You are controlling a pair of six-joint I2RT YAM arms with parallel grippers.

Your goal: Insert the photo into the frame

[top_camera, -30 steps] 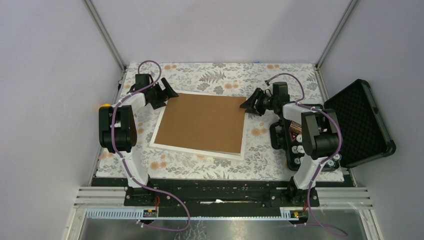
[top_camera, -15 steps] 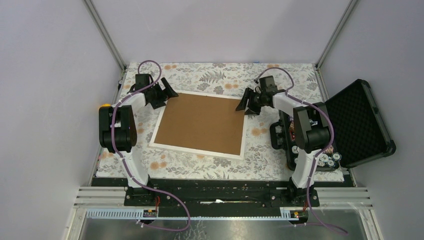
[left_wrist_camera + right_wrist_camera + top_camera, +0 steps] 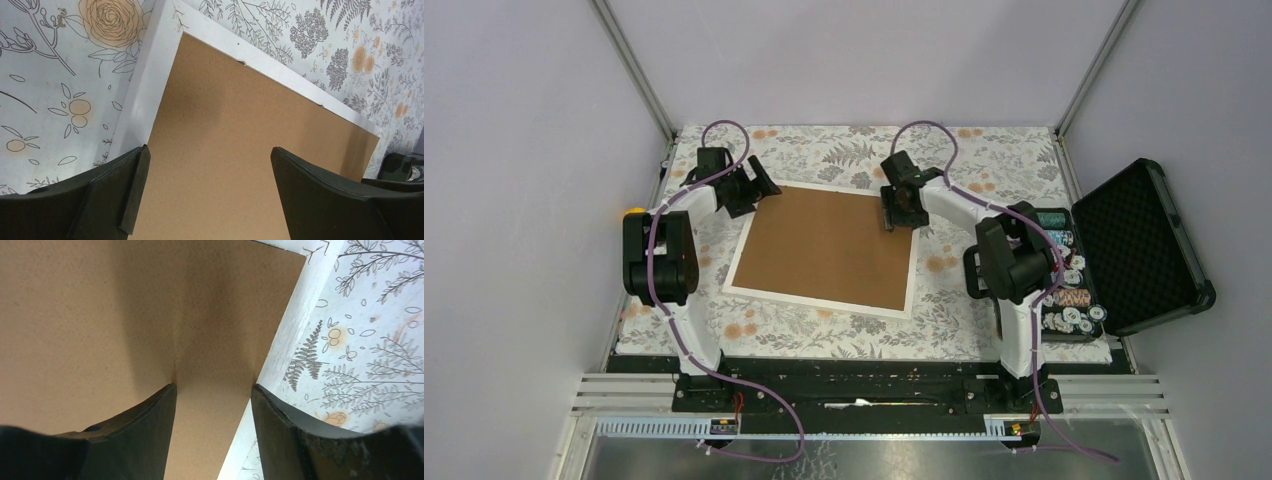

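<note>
The white frame (image 3: 819, 302) lies flat on the floral cloth with the brown backing board (image 3: 829, 245) set in it. The photo is hidden. My left gripper (image 3: 759, 190) is open at the frame's far left corner. In the left wrist view it (image 3: 207, 152) hovers over the board (image 3: 240, 130), next to the white frame edge (image 3: 150, 75). My right gripper (image 3: 902, 218) is open and points down at the board's far right corner. In the right wrist view its tips (image 3: 212, 387) sit at the board (image 3: 100, 315), one beside the frame edge (image 3: 295, 325).
An open black case (image 3: 1144, 240) stands at the right, with a tray of poker chips beside my right arm. A yellow object (image 3: 634, 213) sits at the left table edge. The floral cloth (image 3: 984, 160) shows around the frame.
My right gripper has turned and come down onto the board's far right corner. The left arm and the frame have not moved.
</note>
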